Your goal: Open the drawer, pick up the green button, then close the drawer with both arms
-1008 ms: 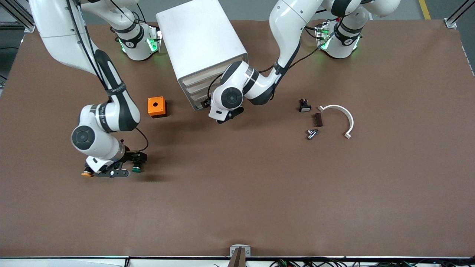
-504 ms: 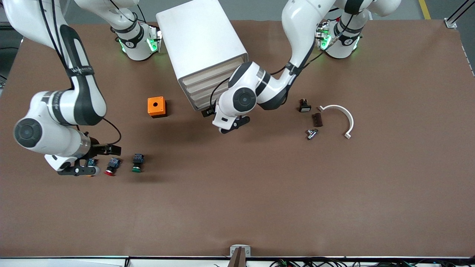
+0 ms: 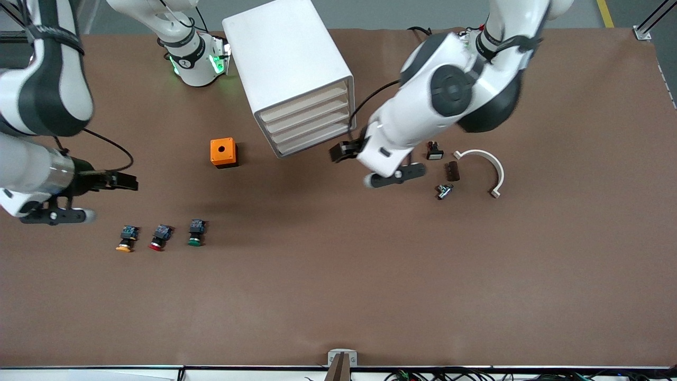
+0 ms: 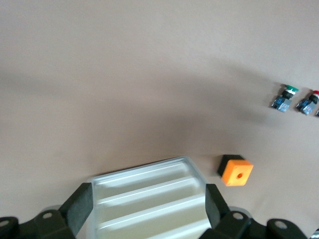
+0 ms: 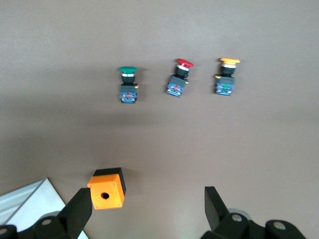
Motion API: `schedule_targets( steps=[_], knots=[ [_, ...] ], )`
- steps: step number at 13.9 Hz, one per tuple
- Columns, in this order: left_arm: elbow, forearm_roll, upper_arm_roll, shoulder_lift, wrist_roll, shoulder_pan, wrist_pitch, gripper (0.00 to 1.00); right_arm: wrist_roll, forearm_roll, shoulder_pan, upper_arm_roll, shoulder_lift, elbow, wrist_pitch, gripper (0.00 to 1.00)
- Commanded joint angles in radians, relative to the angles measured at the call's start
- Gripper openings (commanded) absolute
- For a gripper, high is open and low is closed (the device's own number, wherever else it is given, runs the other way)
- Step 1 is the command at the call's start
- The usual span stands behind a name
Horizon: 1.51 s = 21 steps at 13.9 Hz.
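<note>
Big brown table filling the front view. White cabinet at the top middle of that view, with all four drawer fronts flush. No telling which is the drawer of the job, since all four look alike and shut.

Two big white arms next. Left arm coming from the top corner at its own end, with the left gripper up over the table near the cabinet front, fingers wide apart, holding nothing. Right arm at the edge of the view at its end, with the right gripper over bare table, fingers also wide apart and empty.

Orange box beside the cabinet, a bit lower in the front view.

Then the small things. Green button lying on the table, lower than the orange box, in a row with a red button and a yellow button.

Looks finished: button out, drawers shut, nothing left to grab.
</note>
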Motion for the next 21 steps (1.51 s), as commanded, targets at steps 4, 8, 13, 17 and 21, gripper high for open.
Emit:
schedule_targets(
  steps=[4,8,13,17,21],
  knots=[
    [-0.048,0.155,-0.008,-0.152,0.26,0.202,-0.204,0.99,-0.036,-0.006,-0.054,0.012,-0.048,0.045,-0.059,1.0],
    [-0.053,0.166,-0.008,-0.211,0.463,0.371,-0.295,0.99,0.032,-0.011,-0.04,0.018,-0.048,0.042,-0.055,1.0],
    [-0.068,0.273,-0.017,-0.238,0.545,0.457,-0.295,0.99,0.027,-0.099,0.003,0.016,-0.048,0.052,-0.061,1.0],
    [-0.114,0.273,-0.023,-0.264,0.624,0.534,-0.293,0.99,-0.003,-0.08,-0.005,0.013,-0.046,0.071,-0.071,1.0],
    [-0.174,0.278,-0.124,-0.293,0.658,0.644,-0.267,0.99,-0.005,-0.095,-0.002,0.012,-0.04,0.134,-0.094,1.0]
  ],
)
